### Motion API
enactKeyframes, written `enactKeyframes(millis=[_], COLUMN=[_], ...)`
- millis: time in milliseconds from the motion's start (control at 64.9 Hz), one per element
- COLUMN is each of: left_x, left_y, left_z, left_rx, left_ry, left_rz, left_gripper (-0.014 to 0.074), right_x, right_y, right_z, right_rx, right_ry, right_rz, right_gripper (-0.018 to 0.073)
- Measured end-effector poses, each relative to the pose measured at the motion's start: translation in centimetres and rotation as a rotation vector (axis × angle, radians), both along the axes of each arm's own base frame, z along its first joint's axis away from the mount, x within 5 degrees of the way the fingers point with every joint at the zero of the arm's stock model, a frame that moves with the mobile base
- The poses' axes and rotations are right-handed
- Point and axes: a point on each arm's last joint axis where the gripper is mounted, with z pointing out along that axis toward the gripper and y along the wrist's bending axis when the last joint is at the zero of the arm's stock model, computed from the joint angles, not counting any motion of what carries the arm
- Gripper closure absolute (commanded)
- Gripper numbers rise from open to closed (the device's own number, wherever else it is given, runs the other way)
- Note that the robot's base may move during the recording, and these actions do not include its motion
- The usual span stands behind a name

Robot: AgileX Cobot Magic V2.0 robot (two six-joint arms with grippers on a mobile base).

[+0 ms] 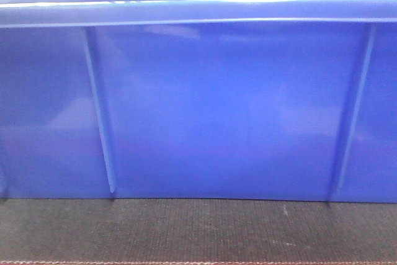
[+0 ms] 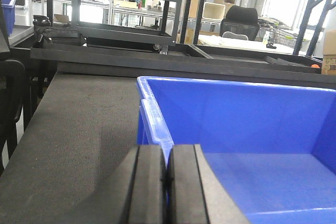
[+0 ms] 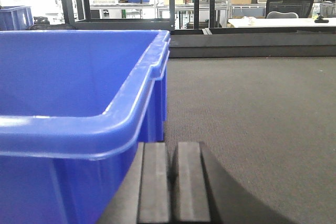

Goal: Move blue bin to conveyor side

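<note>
The blue bin [image 1: 229, 110] fills the front view and rests on the dark woven conveyor belt [image 1: 198, 231], just behind its reddish edge strip [image 1: 198, 262]. In the left wrist view my left gripper [image 2: 167, 153] is shut with nothing between its pads, and the left rim of the blue bin [image 2: 252, 124] is just beyond them. In the right wrist view my right gripper [image 3: 172, 148] is shut with nothing between its pads. It sits low on the belt [image 3: 252, 108], just outside the right wall of the bin [image 3: 68, 77], below the rolled rim.
A black metal frame [image 2: 126, 24] and a raised black ledge [image 3: 252, 51] close off the far end of the belt. Beyond stand an office chair [image 2: 240, 17], a white table [image 3: 278, 22] and a small blue crate [image 3: 16, 17].
</note>
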Motion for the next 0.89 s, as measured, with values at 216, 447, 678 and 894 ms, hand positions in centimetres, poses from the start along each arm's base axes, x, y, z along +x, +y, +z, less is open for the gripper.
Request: enactKeyframes(millis=[216, 447, 678, 894], left_x=[0.0, 0.0, -0.3, -1.3], left_y=[0.0, 0.0, 0.4, 0.9], left_z=[0.0, 0.0, -0.3, -3.7], left_rx=[0.000, 0.000, 0.038, -0.025], left_ry=[0.000, 0.000, 0.012, 0.060], left_rz=[0.000, 0.000, 0.038, 0.102], left_gripper=[0.0604, 0.0604, 0.0604, 0.0604], right_x=[0.0, 0.0, 0.0, 0.0], right_y=[0.0, 0.0, 0.0, 0.0], right_z=[0.0, 0.0, 0.0, 0.0], right_rx=[-0.002, -0.002, -0.002, -0.002], right_ry=[-0.003, -0.003, -0.003, -0.003], right_rz=[0.000, 0.000, 0.000, -0.003], right_gripper=[0.0638, 0.0638, 0.0638, 0.0638])
